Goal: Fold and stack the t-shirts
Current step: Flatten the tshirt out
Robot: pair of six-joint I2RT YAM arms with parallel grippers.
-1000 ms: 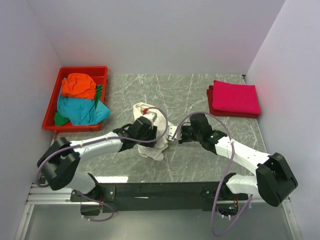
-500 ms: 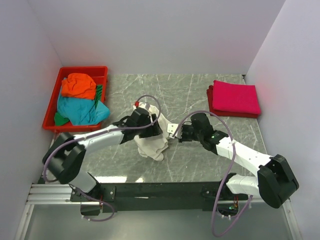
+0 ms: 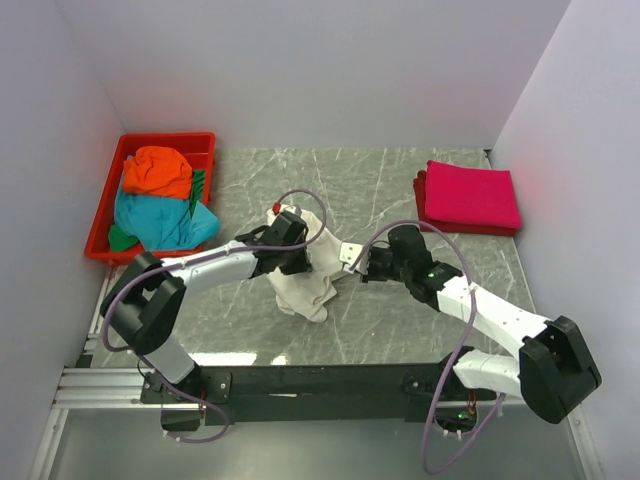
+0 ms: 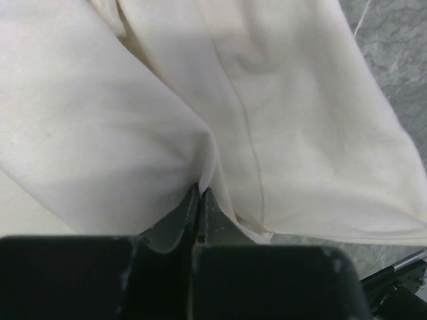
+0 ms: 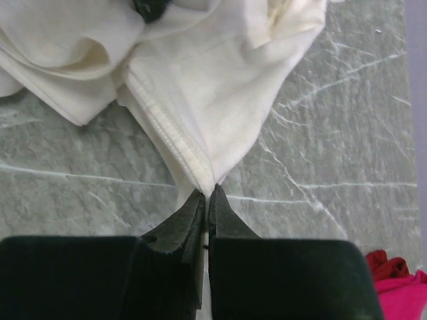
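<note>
A crumpled cream-white t-shirt (image 3: 312,285) lies bunched on the marble table between both arms. My left gripper (image 3: 297,250) is shut on a fold of this cream cloth (image 4: 147,133), which fills the left wrist view. My right gripper (image 3: 352,262) is shut on a hemmed corner of the same cream-white t-shirt (image 5: 207,100), with the cloth pinched between its fingertips (image 5: 217,203). A folded magenta-pink t-shirt (image 3: 472,194) lies on a folded red one (image 3: 424,212) at the back right. Orange (image 3: 158,170) and teal (image 3: 160,220) t-shirts lie heaped in the tray.
The red plastic tray (image 3: 100,232) sits at the back left of the table, with a green cloth bit (image 3: 122,238) showing at its near side. White walls close in the left, back and right. The black rail (image 3: 320,380) carries the arm bases.
My left gripper moved slightly toward the back across the cream-white t-shirt and shut on a fold of it. The right gripper shifted slightly, still holding its corner.
</note>
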